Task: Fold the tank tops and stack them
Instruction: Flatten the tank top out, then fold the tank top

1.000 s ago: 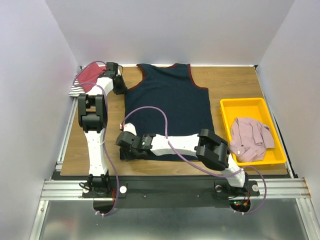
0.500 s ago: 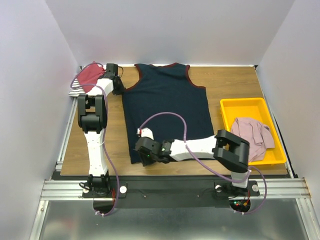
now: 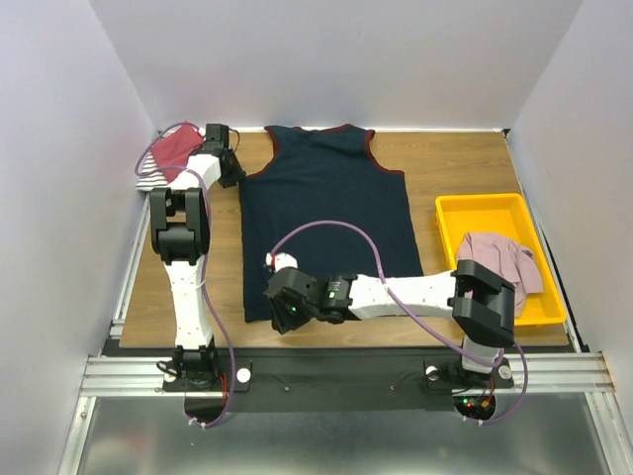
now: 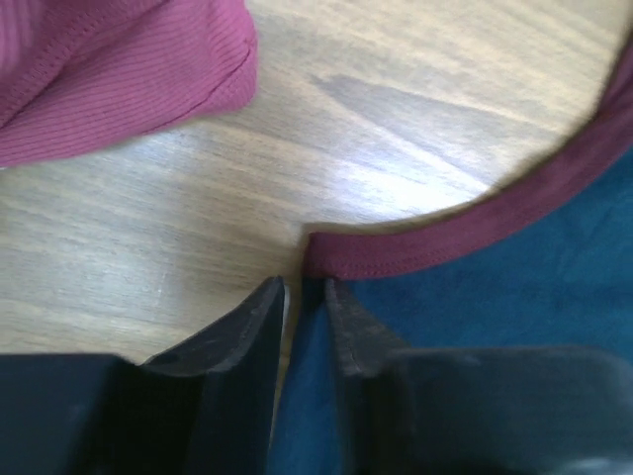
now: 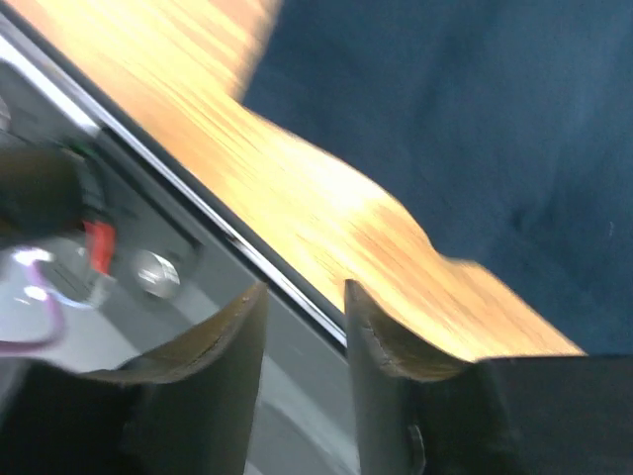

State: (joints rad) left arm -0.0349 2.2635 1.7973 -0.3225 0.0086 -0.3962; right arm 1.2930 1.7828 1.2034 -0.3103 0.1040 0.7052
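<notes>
The navy tank top (image 3: 331, 218) with maroon trim lies spread flat on the wooden table, neck toward the back. My left gripper (image 3: 227, 168) is at its back-left shoulder. In the left wrist view the left gripper (image 4: 305, 287) is partly open at the navy cloth (image 4: 514, 297) just below the maroon trim (image 4: 425, 247). My right gripper (image 3: 285, 315) hovers over the near hem, by the table's front edge. In the right wrist view the right gripper (image 5: 302, 292) is open and empty, and the navy cloth (image 5: 475, 119) lies beyond it. A red tank top (image 3: 176, 148) lies on a striped one (image 3: 148, 180) at the back left.
A yellow tray (image 3: 485, 203) at the right holds the pale pink tank top (image 3: 495, 272). The red top (image 4: 99, 69) lies close to my left gripper. The metal rail (image 3: 336, 371) runs along the near table edge, just under my right gripper.
My right gripper rose from the bunched near-left hem and swung right and nearer, to the table's front edge. The navy top now lies flatter and longer. My left gripper shifted slightly left.
</notes>
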